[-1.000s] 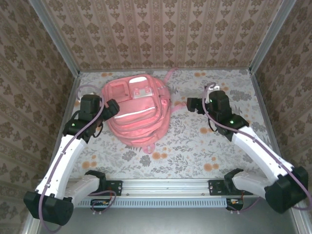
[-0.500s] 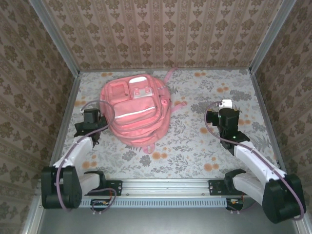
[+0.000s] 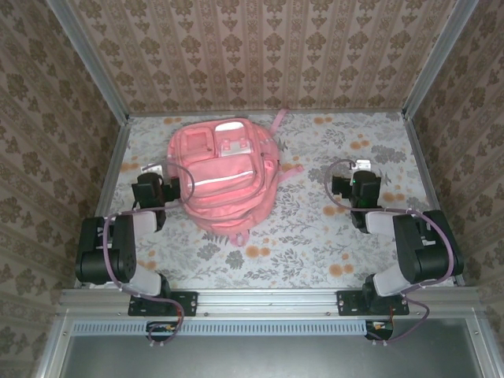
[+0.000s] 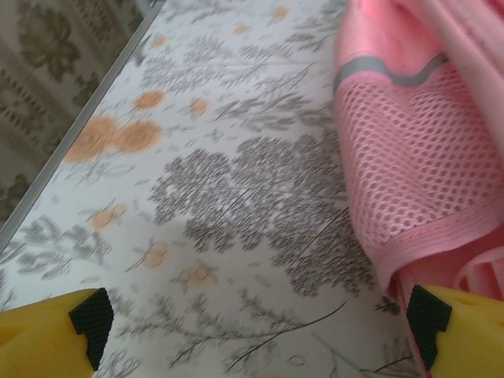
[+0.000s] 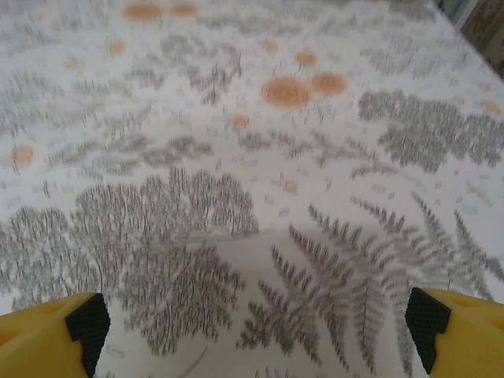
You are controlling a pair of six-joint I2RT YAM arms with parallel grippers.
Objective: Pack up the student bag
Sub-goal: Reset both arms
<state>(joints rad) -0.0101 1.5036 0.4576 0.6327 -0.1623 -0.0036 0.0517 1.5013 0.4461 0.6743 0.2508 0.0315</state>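
Distance has grown between student bag (image 3: pixel 224 177), left claw (image 4: pixel 256 321), right claw (image 5: pixel 252 319).

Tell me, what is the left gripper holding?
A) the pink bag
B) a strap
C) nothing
C: the left gripper is open over the flowery table, and the bag lies off to one side, not between its jaws.
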